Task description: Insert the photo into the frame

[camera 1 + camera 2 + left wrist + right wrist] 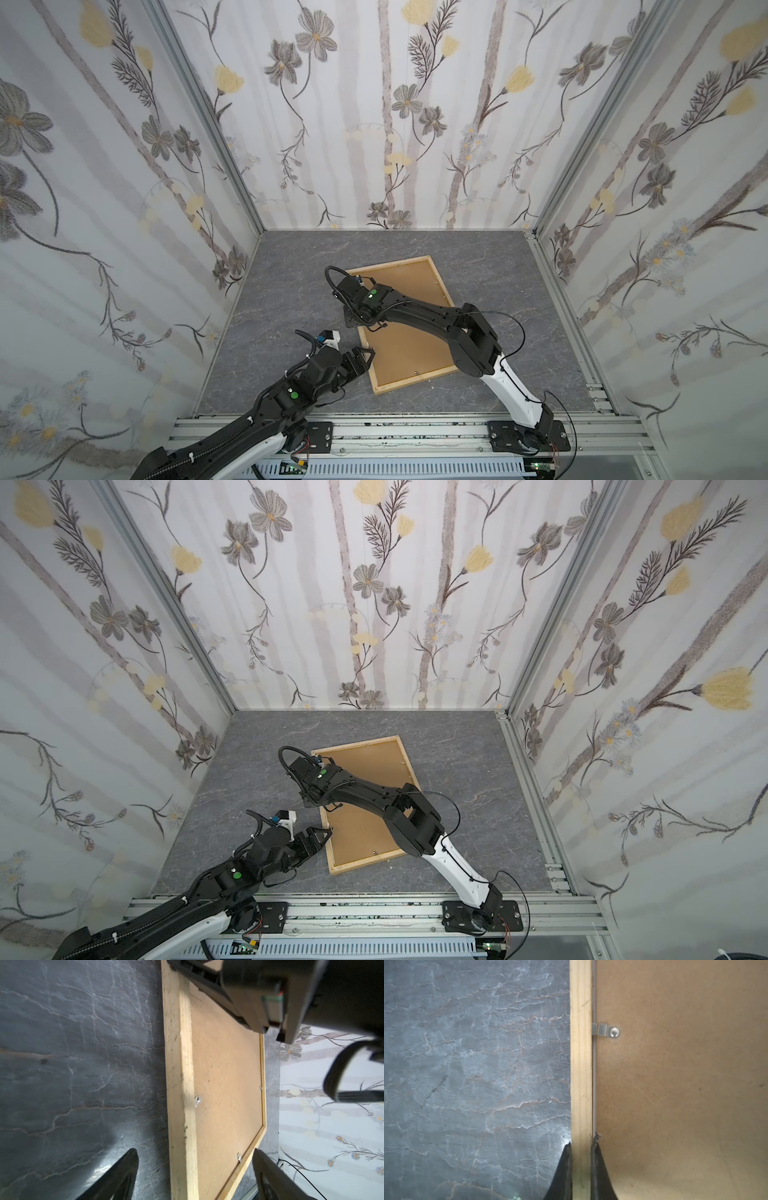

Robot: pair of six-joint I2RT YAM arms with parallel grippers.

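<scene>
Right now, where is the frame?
In both top views the frame lies in the middle of the table, its left rail pinched by the right gripper at the far end, the open left gripper beside the near end.

in both top views the right arm (432,320) hides the middle of the frame (415,379) and its backing board (399,353).

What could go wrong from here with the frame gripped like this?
1. The right gripper pinches just one rail of the frame; lifting there may twist it or let it slip.
2. The left gripper hangs open over the same rail close by; the two might collide.
3. The backing panel covers the opening and no photo shows: it could be missing or creased beneath.
</scene>
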